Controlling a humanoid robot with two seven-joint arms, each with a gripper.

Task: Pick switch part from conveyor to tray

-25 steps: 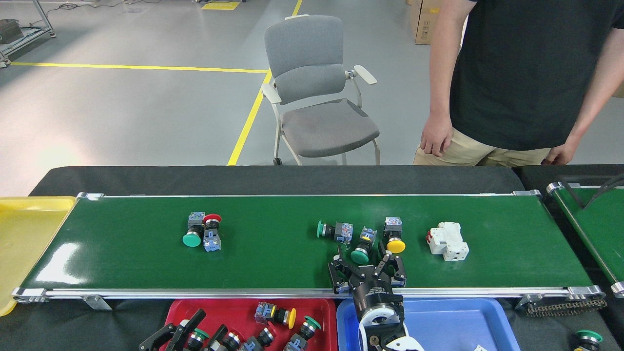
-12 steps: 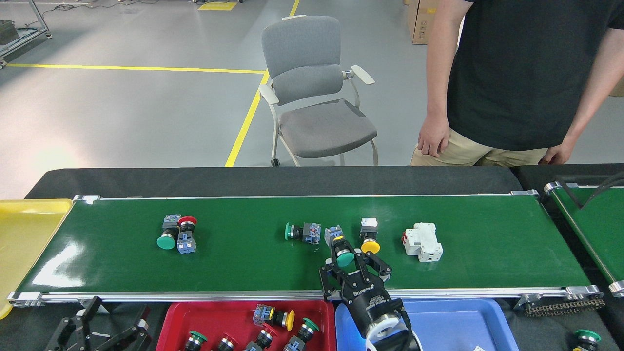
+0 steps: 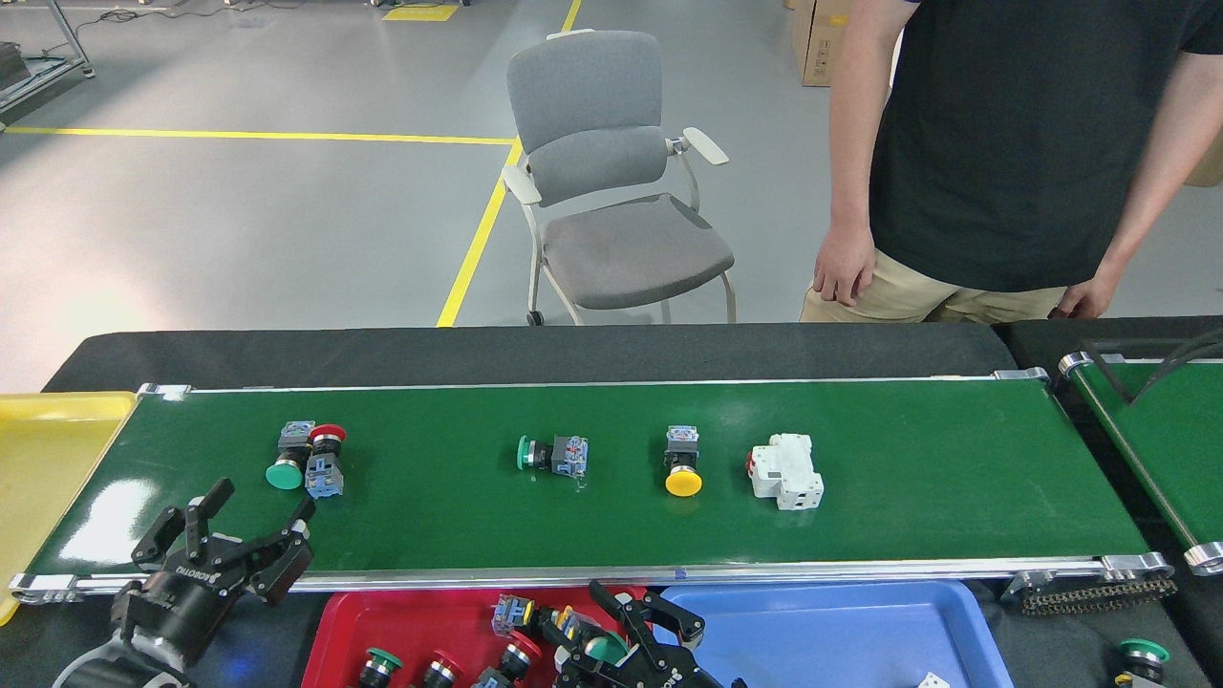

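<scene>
Right gripper clamps a green switch over the red tray, while left gripper hangs spread open above the conveyor's near rail.

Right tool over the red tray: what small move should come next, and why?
Probably open and let go. The right tool is shut on a green switch and hangs above the red tray, where other switches already lie. The left tool, open, sits by the conveyor near the pair of switches, likely the following pick.
</scene>
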